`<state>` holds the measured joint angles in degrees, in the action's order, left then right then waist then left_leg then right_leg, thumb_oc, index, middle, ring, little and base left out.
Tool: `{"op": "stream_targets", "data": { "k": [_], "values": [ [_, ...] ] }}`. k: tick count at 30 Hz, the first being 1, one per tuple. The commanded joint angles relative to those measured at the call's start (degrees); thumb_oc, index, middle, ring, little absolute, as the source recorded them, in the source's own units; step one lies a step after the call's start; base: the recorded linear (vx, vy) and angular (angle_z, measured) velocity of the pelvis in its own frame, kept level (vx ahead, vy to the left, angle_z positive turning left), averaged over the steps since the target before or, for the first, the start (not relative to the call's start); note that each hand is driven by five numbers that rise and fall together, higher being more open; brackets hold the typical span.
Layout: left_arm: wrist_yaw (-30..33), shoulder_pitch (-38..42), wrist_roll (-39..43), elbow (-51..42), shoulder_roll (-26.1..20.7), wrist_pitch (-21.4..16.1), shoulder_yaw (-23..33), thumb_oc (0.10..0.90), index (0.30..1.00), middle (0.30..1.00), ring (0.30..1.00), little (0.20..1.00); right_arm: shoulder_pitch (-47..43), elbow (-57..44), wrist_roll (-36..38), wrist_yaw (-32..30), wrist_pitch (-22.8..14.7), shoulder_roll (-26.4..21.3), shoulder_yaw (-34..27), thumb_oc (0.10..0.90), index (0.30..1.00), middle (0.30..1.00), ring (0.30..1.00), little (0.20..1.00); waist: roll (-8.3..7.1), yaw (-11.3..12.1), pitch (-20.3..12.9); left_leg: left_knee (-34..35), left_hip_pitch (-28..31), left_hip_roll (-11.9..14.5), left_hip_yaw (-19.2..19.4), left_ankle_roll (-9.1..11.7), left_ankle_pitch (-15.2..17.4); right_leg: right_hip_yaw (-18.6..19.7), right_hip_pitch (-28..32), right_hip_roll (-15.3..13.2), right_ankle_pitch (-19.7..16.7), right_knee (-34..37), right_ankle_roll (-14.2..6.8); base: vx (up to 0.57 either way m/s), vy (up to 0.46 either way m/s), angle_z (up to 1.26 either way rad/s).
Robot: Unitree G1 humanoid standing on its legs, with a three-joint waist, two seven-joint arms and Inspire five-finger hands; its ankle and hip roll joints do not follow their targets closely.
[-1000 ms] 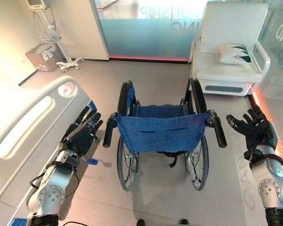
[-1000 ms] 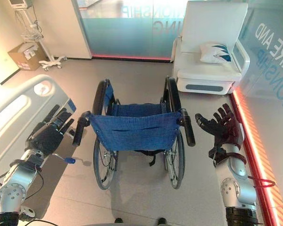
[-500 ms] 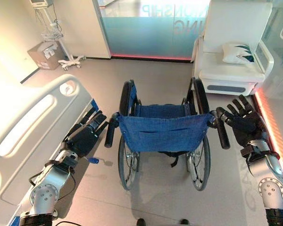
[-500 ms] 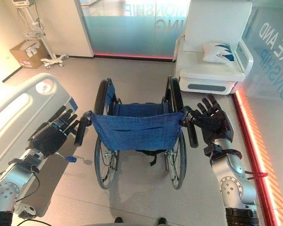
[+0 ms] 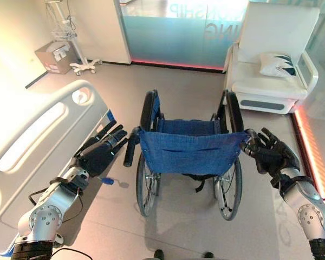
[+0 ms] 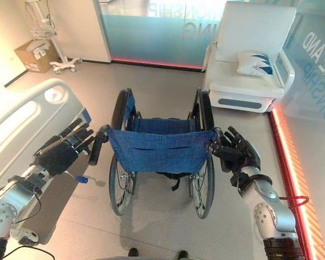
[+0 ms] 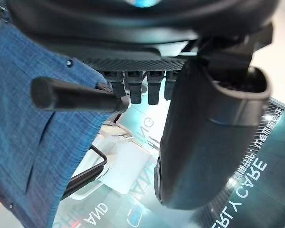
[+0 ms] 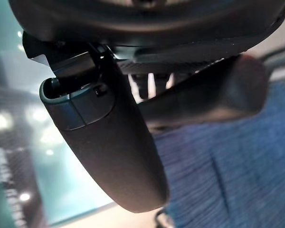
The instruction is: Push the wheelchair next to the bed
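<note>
We hold our left hand [image 5: 100, 154] and right hand [image 5: 271, 154] open beside the wheelchair [image 5: 190, 154] push handles, grasping nothing, about to grip them.

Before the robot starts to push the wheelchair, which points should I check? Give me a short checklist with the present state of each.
1. Right robot hand at the right push handle: ok, the handle lies across the palm, fingers straight, not closed.
2. Left robot hand on the left push handle: not ok, it is open beside the handle, with a gap.
3. Wheelchair upright, seat unoccupied: ok.
4. Bed on the robot's left of the wheelchair, apart from it: ok.
5. Floor between wheelchair and bed: not ok, a small blue-tipped part sticks out by the bed.
6. Wheel brakes: cannot tell.
</note>
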<state>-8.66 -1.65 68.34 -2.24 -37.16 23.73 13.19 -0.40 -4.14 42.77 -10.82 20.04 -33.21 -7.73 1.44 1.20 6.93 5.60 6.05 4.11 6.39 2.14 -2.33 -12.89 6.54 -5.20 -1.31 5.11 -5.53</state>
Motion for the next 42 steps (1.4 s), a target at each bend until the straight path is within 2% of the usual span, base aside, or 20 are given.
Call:
{"op": "stream_targets", "data": {
  "k": [1,17,27,35,38,42],
  "values": [
    [-3.3,5.6,4.1,-5.0,-2.9,-0.4,-4.9,0.8,0.9,0.9,0.9,0.9,-7.9,-2.3,-4.2,-2.6,-4.3,-6.7,0.8,0.8,0.9,0.9,0.9,0.9,-0.18,-0.6,-3.7,-0.6,1.7,1.1,3.0,1.8,2.1,0.8,0.2,-2.7,-0.5,-0.1,-1.4,0.03,-0.006,0.06],
    [-2.5,8.5,3.9,-3.8,-3.9,1.0,-7.3,0.8,0.9,0.9,0.9,0.9,-15.8,4.1,-7.8,-7.6,-2.1,-10.0,4.3,0.8,0.9,0.9,0.9,0.9,-0.4,0.6,-3.7,-0.6,2.2,1.4,2.3,2.0,2.2,0.1,1.1,-2.5,-0.2,-0.1,-1.3,0.04,-0.006,0.01],
    [-1.6,9.4,1.0,-2.3,-4.9,3.4,-8.2,0.8,0.9,0.9,0.9,0.9,-17.7,8.9,-9.6,-11.3,4.5,-11.4,5.8,0.8,0.9,0.9,0.9,0.9,-0.27,1.1,-3.5,-0.6,2.6,1.4,1.9,2.0,1.9,0.1,1.7,-2.4,0.0,-0.1,-1.2,0.05,-0.008,0.02],
    [0.4,10.1,-3.0,-1.1,-6.8,4.0,-8.3,0.8,0.9,0.9,0.9,0.9,-19.0,10.2,-8.8,-12.1,5.0,-12.0,7.0,0.8,0.9,0.9,0.9,0.9,0.16,1.3,-3.2,-0.6,2.7,1.5,1.6,2.1,1.6,0.0,2.0,-2.4,0.1,-0.1,-1.2,0.04,-0.017,0.02],
    [0.9,9.6,-8.7,-1.1,-8.4,6.2,-7.9,0.8,0.9,0.9,0.9,0.9,-18.1,9.7,-8.5,-12.1,5.0,-11.9,6.6,0.8,0.9,0.9,0.9,0.9,0.48,1.3,-3.0,-0.7,2.7,1.6,1.6,2.1,1.5,-0.1,2.1,-2.4,0.2,-0.1,-1.2,0.0,0.0,0.0],
    [1.5,9.9,-7.3,-0.3,-10.1,10.4,-7.9,0.8,0.9,0.9,0.9,0.9,-18.1,10.1,-8.1,-12.2,4.4,-12.1,6.8,0.8,0.9,0.9,0.9,0.9,0.9,1.3,-2.9,-0.9,2.5,1.7,1.8,2.3,1.2,-0.4,2.1,-2.4,0.1,-0.1,-1.3,0.0,0.0,0.0]
  ]
}}
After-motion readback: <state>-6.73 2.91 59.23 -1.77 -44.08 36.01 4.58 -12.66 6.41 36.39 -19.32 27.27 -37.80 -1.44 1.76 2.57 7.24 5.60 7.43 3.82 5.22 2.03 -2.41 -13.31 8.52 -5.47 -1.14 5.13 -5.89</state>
